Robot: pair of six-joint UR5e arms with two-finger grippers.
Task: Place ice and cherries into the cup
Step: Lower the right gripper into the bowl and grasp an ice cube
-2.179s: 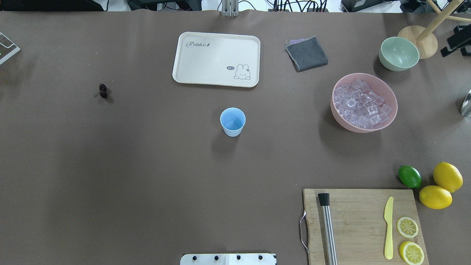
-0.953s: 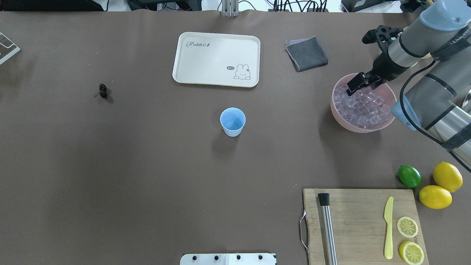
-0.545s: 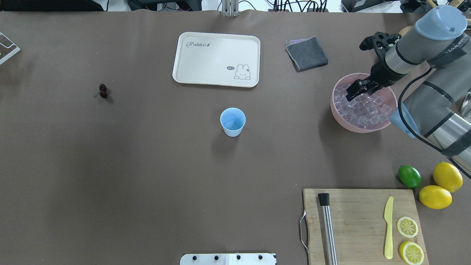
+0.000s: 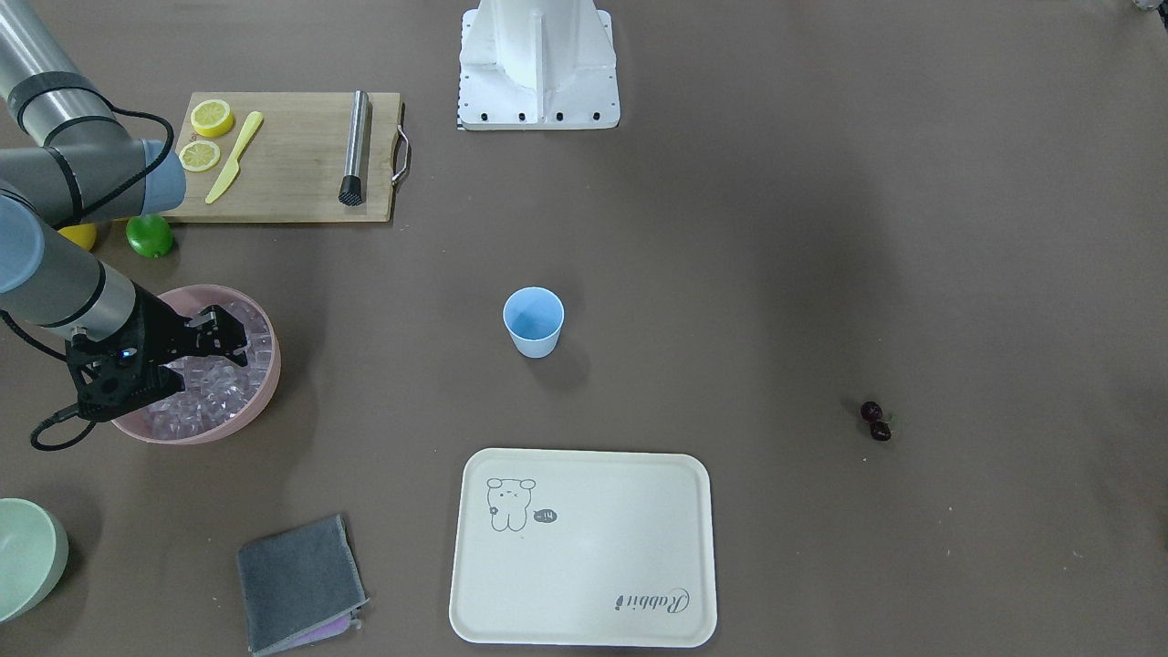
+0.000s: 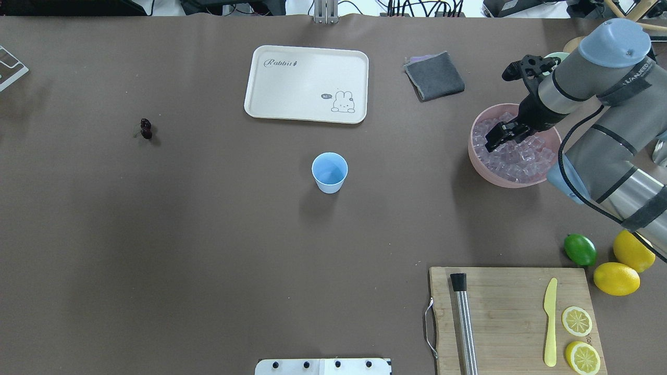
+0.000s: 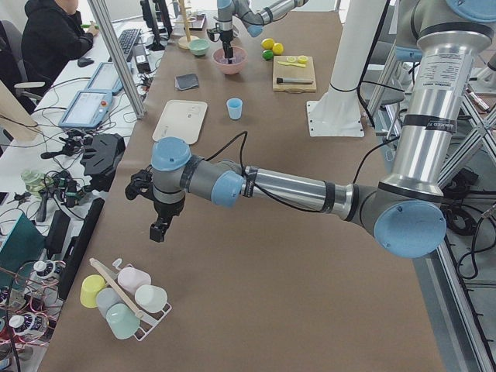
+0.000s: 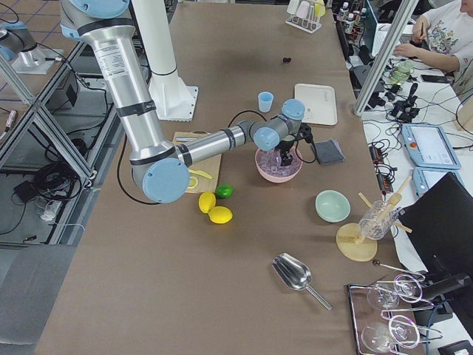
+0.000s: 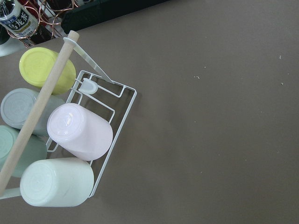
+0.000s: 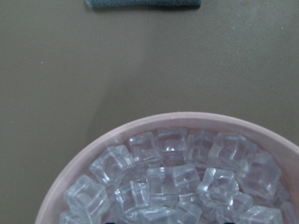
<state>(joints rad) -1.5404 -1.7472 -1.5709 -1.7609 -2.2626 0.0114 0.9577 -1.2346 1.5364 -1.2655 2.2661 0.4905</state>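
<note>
The ice (image 9: 173,182) fills the bowl (image 5: 477,161). My right gripper (image 5: 499,136), jaws apart, has dipped lower over it. The cup (image 5: 329,172) stands mid-surface, the cherries (image 5: 146,128) far left. Only the left side view shows my left gripper (image 6: 158,230), and I cannot tell its state.

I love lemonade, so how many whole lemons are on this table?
2. One lemon lies beside the cutting board; the other lemon sits just past it, partly under the robot's arm. None seem hidden.
</note>
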